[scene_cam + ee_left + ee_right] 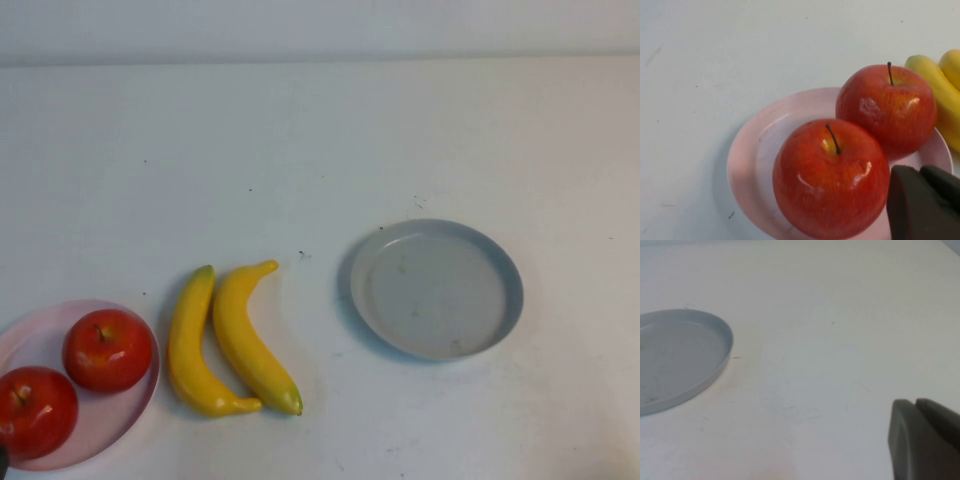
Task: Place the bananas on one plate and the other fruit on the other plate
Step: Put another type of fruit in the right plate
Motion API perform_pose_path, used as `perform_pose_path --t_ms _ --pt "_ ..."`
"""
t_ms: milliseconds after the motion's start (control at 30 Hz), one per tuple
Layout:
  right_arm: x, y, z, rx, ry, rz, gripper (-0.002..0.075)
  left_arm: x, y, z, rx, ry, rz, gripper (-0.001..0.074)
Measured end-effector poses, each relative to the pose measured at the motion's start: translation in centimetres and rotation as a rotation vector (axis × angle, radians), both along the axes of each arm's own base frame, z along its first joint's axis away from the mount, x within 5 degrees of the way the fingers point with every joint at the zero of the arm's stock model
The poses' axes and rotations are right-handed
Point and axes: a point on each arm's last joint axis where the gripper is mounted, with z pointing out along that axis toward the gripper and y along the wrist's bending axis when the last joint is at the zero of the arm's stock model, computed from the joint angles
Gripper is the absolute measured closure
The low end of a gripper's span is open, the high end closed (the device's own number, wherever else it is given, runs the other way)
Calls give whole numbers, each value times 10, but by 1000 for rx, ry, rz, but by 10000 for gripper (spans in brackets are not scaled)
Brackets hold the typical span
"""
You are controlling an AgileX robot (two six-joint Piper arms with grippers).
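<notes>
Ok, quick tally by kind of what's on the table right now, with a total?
Apples: 2, and, both on the pink plate
Bananas: 2, and, on the table
Plates: 2, pink and grey-blue
Total: 6
Left hand is by the apples; right hand is beside the grey-blue plate.

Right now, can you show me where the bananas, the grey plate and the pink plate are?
bananas [245, 345]: high view, middle of the right banana.
grey plate [505, 262]: high view, right rim.
pink plate [747, 150]: left wrist view, bare part beside the apples.
</notes>
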Motion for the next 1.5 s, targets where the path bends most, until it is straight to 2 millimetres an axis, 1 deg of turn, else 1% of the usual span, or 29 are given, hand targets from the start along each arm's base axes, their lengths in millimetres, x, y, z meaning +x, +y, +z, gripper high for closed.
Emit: perform_pose_path --t_ms 300,367,433,567,700,800,833,900,967,1067,1167,1233,1367,1433,1500 --pt "0 1 2 19 -20 1 743 0 0 0 0 0 0 731" --pt "2 3 7 111 -71 3 743 0 0 0 0 0 0 731" --pt "2 5 12 239 -118 1 743 0 0 0 0 0 0 731" --pt "3 3 24 394 -243 -24 743 0 0 0 0 0 0 731" --pt "3 1 30 522 -305 -49 743 0 0 0 0 0 0 731" --pt "3 2 30 595 -292 -50 743 0 0 0 0 0 0 731" --pt "2 4 33 614 -274 -36 743 0 0 0 0 0 0 731" --pt "0 8 45 636 -236 7 743 0 0 0 0 0 0 731" --pt "-3 15 63 634 -160 62 743 0 0 0 0 0 0 731" --pt "0 24 86 601 11 129 743 0 0 0 0 0 0 731" --pt "5 32 105 504 210 192 743 0 0 0 0 0 0 731" --pt "11 34 112 441 342 216 743 0 0 0 0 0 0 731" --pt "31 34 116 274 588 270 743 0 0 0 0 0 0 731" --pt "42 34 114 239 674 282 743 0 0 0 0 0 0 731" --pt "51 34 112 219 717 296 743 0 0 0 0 0 0 731"
